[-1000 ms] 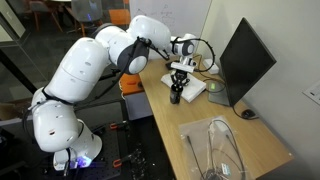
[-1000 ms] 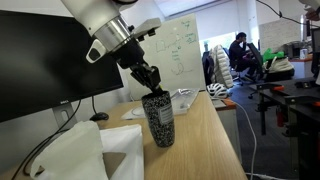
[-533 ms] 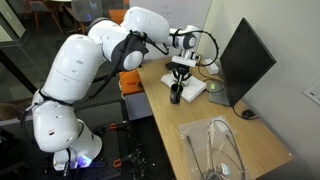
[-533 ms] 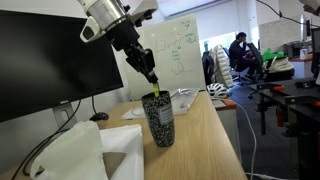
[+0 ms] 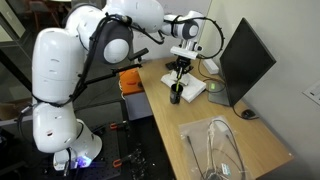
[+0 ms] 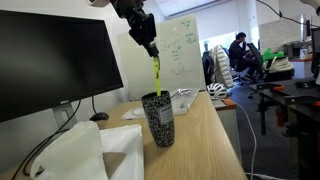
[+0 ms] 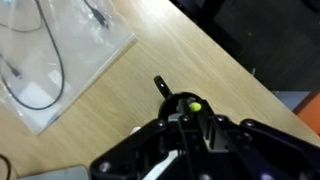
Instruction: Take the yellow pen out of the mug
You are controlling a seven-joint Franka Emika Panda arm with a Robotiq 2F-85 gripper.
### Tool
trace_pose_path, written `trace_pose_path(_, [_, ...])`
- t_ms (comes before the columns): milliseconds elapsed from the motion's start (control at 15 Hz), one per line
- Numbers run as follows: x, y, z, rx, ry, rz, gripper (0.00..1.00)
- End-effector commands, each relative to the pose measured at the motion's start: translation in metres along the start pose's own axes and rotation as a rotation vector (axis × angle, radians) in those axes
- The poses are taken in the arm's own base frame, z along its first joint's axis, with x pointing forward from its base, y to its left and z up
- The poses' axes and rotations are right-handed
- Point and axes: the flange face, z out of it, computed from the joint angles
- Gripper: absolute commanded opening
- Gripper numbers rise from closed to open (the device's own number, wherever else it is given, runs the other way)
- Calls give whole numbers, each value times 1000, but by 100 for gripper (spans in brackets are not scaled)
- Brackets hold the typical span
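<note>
Right, my black claw (image 6: pixel 151 50) pinches the thin yellow pen (image 6: pixel 155 76) at its top; I'd pull straight to 12 o'clock until the tip clears the small black speckled mug (image 6: pixel 158 122).

I'm working in an open office: a dark monitor (image 6: pixel 50 60) at left, a scribbled whiteboard (image 6: pixel 185 50) centre, one person seated at a desk upper right.

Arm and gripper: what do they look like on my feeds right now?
The arm is glossy white, with bulbous rounded segments and dark joint bands; a black cable runs along it. The gripper is black, with slim fingers.
</note>
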Motion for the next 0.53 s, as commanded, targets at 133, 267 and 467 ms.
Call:
trace_pose_path(133, [-60, -1, -34, 12, 160, 56, 4])
trace_pose_path(267, [-83, 0, -45, 9, 191, 92, 4])
trace_pose_path(467, [-118, -4, -47, -76, 221, 139, 4])
